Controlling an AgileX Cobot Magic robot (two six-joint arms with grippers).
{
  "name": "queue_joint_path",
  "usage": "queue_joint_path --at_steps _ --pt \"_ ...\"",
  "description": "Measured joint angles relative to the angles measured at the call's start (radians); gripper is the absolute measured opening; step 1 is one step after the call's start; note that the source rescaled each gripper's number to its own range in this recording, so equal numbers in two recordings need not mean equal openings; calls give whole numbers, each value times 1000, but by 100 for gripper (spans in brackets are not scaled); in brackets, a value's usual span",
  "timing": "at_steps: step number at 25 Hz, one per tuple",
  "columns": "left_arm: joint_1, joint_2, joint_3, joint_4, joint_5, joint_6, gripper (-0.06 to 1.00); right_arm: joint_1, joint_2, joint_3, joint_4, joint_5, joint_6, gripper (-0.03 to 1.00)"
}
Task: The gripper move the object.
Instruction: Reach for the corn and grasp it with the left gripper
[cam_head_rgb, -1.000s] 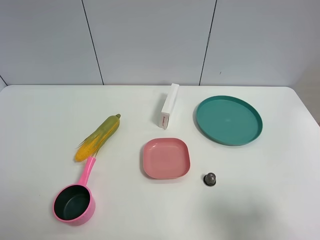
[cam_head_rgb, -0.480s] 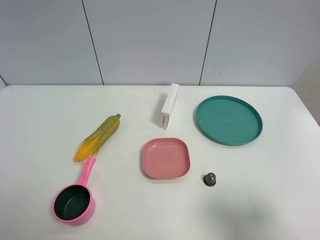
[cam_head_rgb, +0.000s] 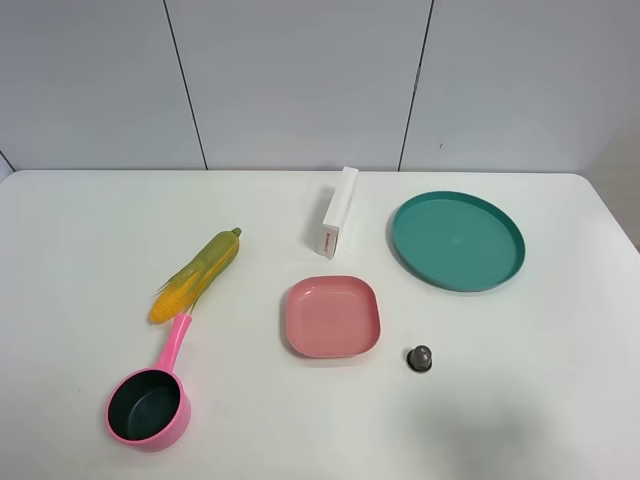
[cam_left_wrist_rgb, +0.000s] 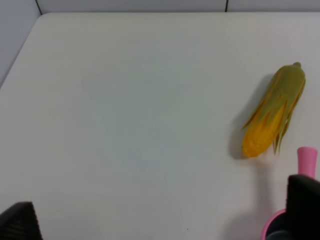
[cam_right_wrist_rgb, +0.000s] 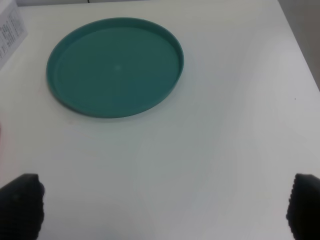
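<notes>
While only the black fingertips of each gripper poke into its wrist view, you can see both pairs spread wide with nothing between them. The left gripper (cam_left_wrist_rgb: 162, 214) hangs over the near-left part of the table (cam_head_rgb: 80, 230); the right gripper (cam_right_wrist_rgb: 162, 205) looks across the right half at the teal plate (cam_head_rgb: 457, 240). Your corn cob (cam_head_rgb: 196, 276) lies slantwise in the left half, husk tip toward the far edge. Its yellow end is just beside the handle of the pink saucepan (cam_head_rgb: 150, 405) — whether the leaf strands touch it is hard to tell. A left fingertip cuts off the saucepan in that wrist view. Saucepan, pink square plate (cam_head_rgb: 333, 316) and teal plate show bare insides. Bare tabletop runs from the corn cob to the left edge and far-left corner — a white box (cam_head_rgb: 338, 212) stands by the far edge's middle, and a small dark capsule (cam_head_rgb: 420, 357) sits toward the near edge.
</notes>
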Motion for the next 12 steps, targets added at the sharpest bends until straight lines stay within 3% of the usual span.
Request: queue_joint_path --at_steps 4,12 --pt "0 0 -19 -8 -1 46 100 0 0 0 0 0 0 100" --pt "0 101 -198 -17 -5 89 100 0 0 0 0 0 0 100"
